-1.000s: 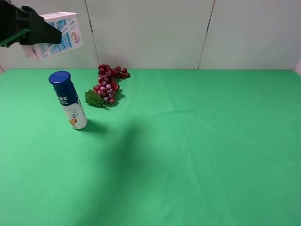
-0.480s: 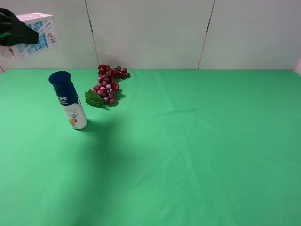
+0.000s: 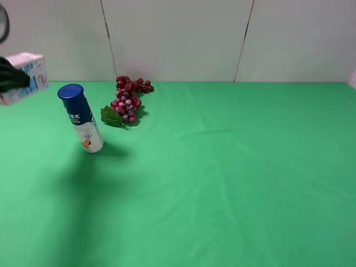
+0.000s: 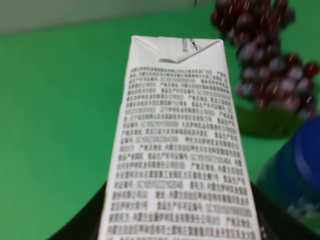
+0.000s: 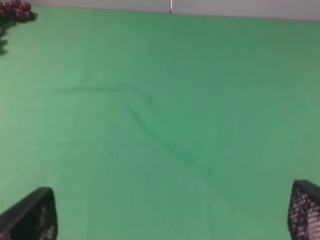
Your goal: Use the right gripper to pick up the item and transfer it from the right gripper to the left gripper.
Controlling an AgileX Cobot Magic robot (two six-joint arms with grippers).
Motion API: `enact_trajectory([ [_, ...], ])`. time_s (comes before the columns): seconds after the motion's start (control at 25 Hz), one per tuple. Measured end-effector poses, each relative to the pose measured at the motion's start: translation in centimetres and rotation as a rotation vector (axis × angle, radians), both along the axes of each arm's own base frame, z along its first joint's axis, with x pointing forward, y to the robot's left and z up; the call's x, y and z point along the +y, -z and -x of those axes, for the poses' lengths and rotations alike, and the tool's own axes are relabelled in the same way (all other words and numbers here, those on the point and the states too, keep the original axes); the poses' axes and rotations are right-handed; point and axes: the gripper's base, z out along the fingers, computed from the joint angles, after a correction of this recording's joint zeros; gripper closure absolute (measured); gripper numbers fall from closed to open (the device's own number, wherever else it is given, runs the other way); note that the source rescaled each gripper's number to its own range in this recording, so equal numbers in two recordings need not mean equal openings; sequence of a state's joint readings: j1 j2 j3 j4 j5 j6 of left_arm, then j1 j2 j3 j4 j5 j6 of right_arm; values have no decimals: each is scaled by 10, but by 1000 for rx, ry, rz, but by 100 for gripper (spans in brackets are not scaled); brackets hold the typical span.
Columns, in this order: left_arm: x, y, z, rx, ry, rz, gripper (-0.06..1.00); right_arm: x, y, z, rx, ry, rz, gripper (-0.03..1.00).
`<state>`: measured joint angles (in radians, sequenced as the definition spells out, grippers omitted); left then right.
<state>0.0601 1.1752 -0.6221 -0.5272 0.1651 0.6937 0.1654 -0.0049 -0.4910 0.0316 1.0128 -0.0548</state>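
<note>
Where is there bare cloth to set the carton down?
Everything right of the grapes and in front of the bottle is bare green cloth. Crowded only at back left, where bottle and grapes sit close, beside the held carton.

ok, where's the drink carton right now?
In the exterior high view the drink carton is at the far left edge, clamped in the left gripper. It is held up just left of the blue-capped bottle, about level with its cap.

Carton (image 3: 34, 71), bottle (image 3: 82, 118), grapes (image 3: 129, 99), left to right
</note>
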Motion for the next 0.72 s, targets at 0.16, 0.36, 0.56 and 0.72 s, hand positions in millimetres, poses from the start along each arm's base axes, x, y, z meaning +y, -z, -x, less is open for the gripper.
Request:
enact_trajectory([
  [0.16,3,19,9,13,-32,-20,94,0,0,0,0,0,0,-3],
  [0.36,6,35,17,16,-72,-33,94,0,0,0,0,0,0,-3],
  [0.56,9,43,13,18,-100,-43,94,0,0,0,0,0,0,-3],
  [0.72,11,57,6,60,-127,-43,94,0,0,0,-1,0,-1,-3],
])
